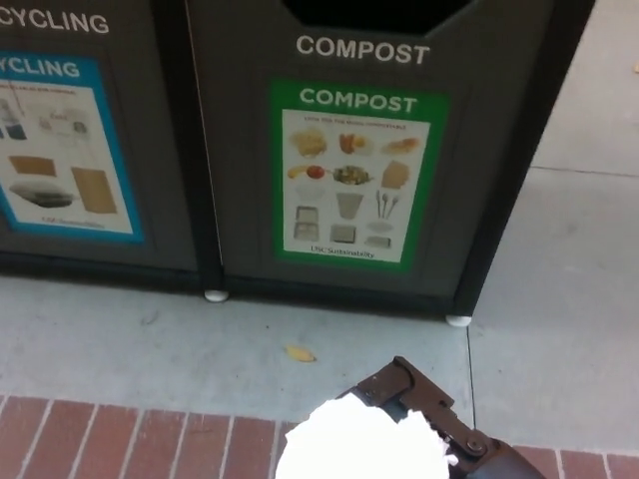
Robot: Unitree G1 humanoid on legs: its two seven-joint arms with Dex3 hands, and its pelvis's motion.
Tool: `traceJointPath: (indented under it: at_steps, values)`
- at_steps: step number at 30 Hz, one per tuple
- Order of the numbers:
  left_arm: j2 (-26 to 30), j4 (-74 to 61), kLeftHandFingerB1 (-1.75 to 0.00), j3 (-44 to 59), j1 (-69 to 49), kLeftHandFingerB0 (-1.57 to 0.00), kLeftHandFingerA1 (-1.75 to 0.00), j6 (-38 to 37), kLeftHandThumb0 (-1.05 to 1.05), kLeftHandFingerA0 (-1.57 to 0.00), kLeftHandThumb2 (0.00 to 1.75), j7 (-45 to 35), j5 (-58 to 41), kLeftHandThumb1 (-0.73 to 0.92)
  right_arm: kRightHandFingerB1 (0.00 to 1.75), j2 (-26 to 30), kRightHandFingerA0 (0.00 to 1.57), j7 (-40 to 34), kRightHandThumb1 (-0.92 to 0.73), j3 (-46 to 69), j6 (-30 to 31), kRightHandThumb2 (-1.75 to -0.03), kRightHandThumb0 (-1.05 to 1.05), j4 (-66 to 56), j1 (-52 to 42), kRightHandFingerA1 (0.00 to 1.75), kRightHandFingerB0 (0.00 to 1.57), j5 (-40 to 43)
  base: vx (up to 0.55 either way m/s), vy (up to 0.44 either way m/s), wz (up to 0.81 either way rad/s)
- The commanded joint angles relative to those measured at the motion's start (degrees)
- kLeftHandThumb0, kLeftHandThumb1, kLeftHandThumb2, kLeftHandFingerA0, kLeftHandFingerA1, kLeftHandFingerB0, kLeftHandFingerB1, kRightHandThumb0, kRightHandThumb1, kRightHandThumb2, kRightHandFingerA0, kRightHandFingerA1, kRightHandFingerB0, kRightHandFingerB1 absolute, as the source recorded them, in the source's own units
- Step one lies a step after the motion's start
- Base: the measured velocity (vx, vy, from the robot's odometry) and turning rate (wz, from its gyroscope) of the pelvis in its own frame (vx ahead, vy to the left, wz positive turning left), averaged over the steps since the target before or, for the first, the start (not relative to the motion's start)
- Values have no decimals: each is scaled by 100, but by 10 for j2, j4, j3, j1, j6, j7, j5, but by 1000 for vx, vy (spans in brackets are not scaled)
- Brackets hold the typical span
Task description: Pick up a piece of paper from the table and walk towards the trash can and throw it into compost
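A crumpled white piece of paper (361, 444) sits at the bottom edge of the head view, held in my right hand (439, 424), whose dark fingers wrap behind and to the right of it. Straight ahead stands the dark compost bin (240, 180) with a green COMPOST poster (354, 180) on its front. The black mouth of its opening (374, 12) shows at the top edge. My left hand does not show.
A recycling bin (165, 120) with a blue poster stands left of the compost bin. Grey concrete paving (150, 339) lies before the bins, with a small yellow leaf (300, 353) on it. A red brick strip (130, 439) runs along the bottom. Open pavement (569, 299) lies to the right.
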State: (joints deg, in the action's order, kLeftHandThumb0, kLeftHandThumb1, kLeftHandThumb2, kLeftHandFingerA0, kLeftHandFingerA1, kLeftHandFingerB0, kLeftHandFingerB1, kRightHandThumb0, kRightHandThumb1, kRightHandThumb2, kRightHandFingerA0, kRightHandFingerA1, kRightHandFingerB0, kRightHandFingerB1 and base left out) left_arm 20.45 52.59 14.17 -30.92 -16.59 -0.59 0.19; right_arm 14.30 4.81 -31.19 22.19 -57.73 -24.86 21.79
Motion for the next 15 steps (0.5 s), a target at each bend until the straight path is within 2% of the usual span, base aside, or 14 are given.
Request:
traceJointPath:
  at_steps: [1, 5, 11, 15]
  values:
    - [1, 12, -80, -1, 5, -83, -97, -27, -7, -89, 77, -2, 0, 68, 171, -3, 97, -4, -53, -2, 9, -123, -25, -1, -4, 175, 76, 3, 220, 146, 12]
    - [1, 22, -83, 0, 5, -86, -99, -43, -7, -92, 79, -6, -2, 67, 170, -1, 97, 3, -52, -5, 4, -126, -24, 4, -8, 175, 77, 3, 251, 68, 24]
    - [4, 20, -82, -1, 3, -85, -98, -38, -8, -89, 75, -5, -1, 68, 172, 1, 95, 6, -52, -2, -6, -124, -26, 8, -13, 175, 75, -3, 290, -102, 37]
    - [5, 31, -84, -1, 6, -86, -99, -47, -7, -90, 80, -7, -1, 66, 173, 1, 95, 7, -53, 0, -6, -124, -25, 10, -14, 175, 74, 0, 380, -131, -6]
